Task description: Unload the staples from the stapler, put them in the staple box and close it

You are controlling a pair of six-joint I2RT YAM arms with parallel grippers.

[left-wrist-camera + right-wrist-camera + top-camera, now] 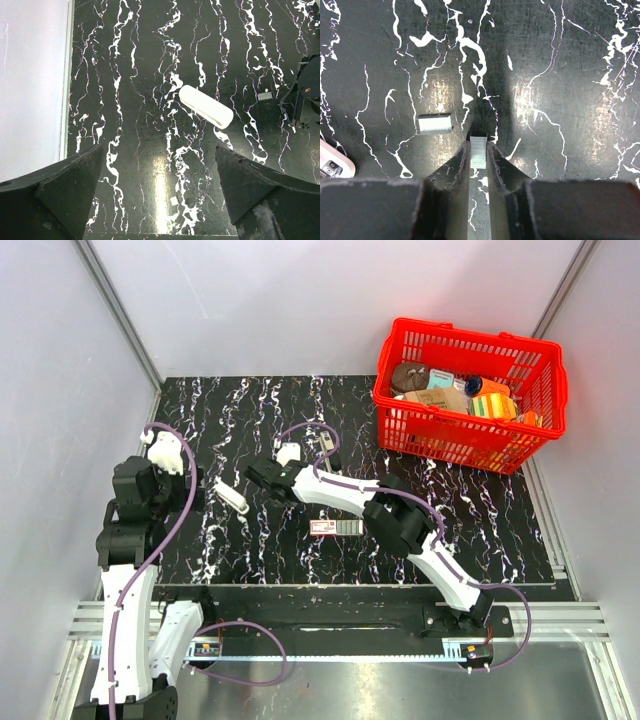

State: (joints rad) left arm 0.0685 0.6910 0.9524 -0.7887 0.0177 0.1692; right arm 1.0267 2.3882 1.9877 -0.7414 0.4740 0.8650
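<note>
The white stapler point(232, 498) lies closed on the black marble mat, between the two grippers; it also shows in the left wrist view point(206, 106). My right gripper point(479, 144) is shut on a short silvery strip of staples point(478, 152), just above the mat and right of the stapler point(332, 165). Another short staple strip point(434, 123) lies loose on the mat to its left, also visible in the left wrist view point(265, 95). My left gripper point(159, 150) is open and empty, set back from the stapler. In the top view the right gripper point(257, 473) sits just beyond the stapler.
A small red-and-white box point(322, 527) lies mid-mat with a grey staple strip point(349, 527) against its right end. A red basket point(470, 440) of assorted items stands at the back right. Grey walls close in the mat point(250, 400) on both sides.
</note>
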